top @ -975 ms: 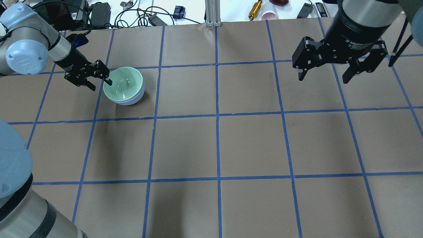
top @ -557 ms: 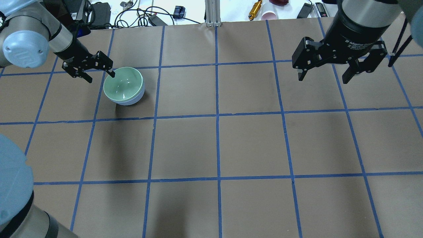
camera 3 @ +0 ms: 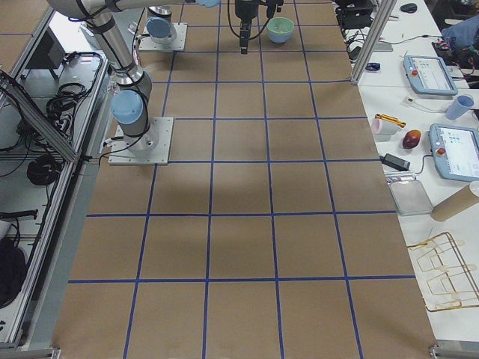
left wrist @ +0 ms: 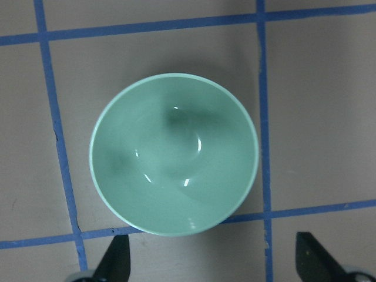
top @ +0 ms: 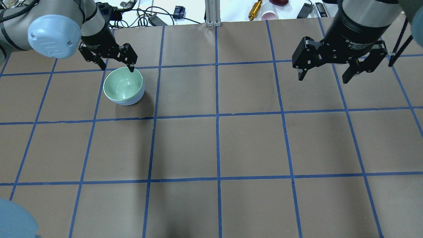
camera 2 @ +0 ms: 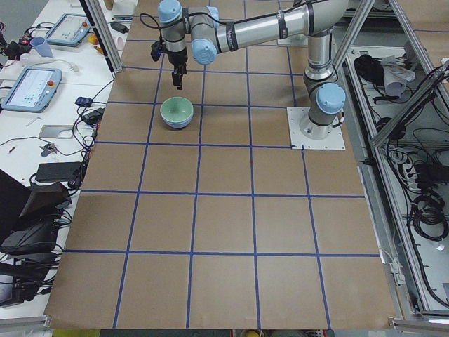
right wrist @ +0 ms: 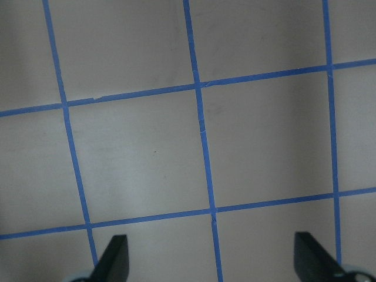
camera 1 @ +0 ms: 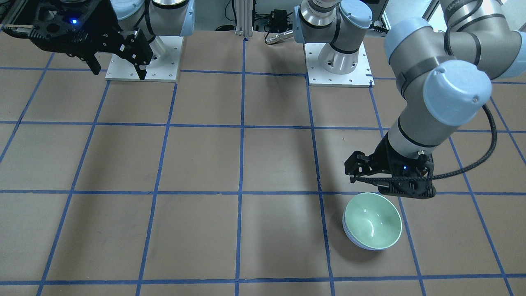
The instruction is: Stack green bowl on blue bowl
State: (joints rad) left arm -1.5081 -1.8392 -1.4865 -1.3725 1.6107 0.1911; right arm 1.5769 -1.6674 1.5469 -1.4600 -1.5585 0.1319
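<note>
The green bowl sits nested inside the blue bowl, of which only a thin band shows below the green rim. In the front view the green bowl rests in the blue bowl. My left gripper is open and empty, hanging above the bowls' far rim without touching them. The left wrist view looks straight down into the green bowl, which hides the blue one there. My right gripper is open and empty, high over the table far to the right.
The brown table carries a grid of blue tape. Beyond its far edge lie cables, an aluminium post, a gold cylinder and a pink cup. The arms' base plates stand on the robot's side.
My left gripper has lifted off the bowls' left rim, swung round to their far side and turned. The bowls and the right arm have not moved.
</note>
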